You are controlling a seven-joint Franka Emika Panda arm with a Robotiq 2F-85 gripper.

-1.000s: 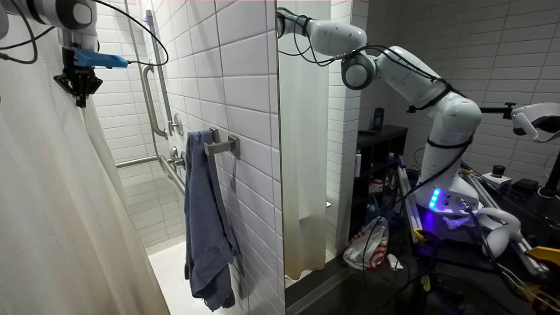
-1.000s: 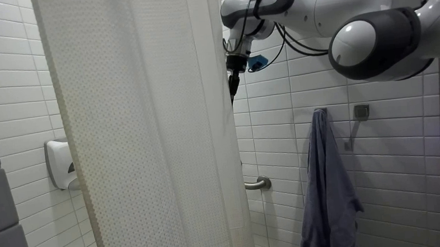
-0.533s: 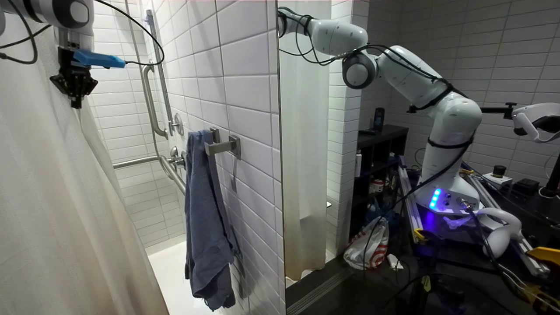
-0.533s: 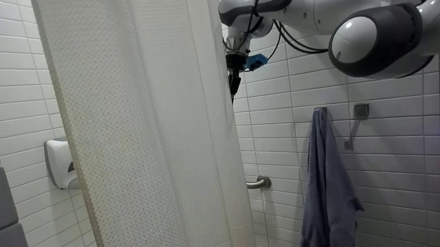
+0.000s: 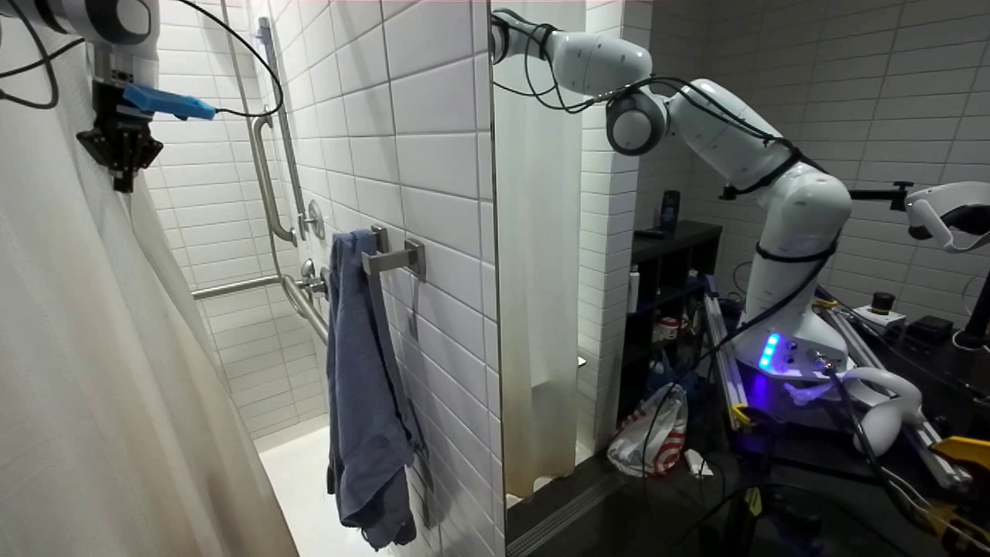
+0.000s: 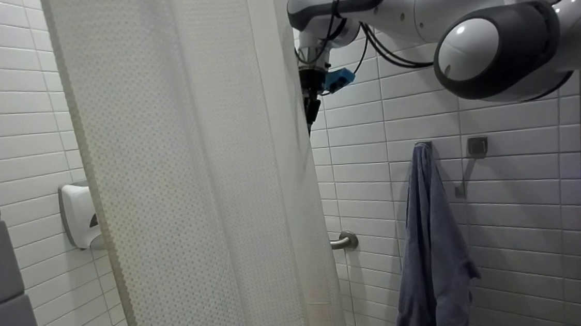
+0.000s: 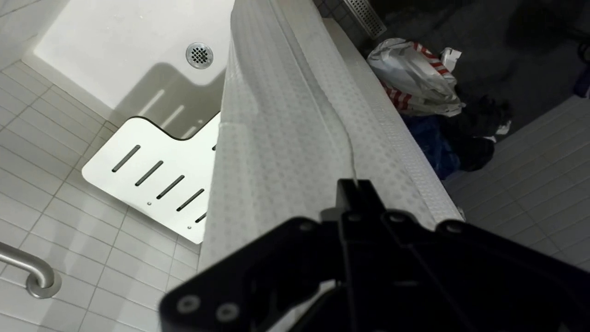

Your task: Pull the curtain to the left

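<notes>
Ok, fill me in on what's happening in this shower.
A robot arm is handling the curtain, and the job is to pull it to the left. The wrist view shows the gripper shut, with some of the cloth pinched in it. In an exterior view, the white shower floor shows past the curtain's edge. The towel hangs on the tiled wall, apart from the gripper.

End effector [image 5: 123, 184] further L in an ext. view, curtain [image 5: 100, 340] shifted w/ it
</notes>
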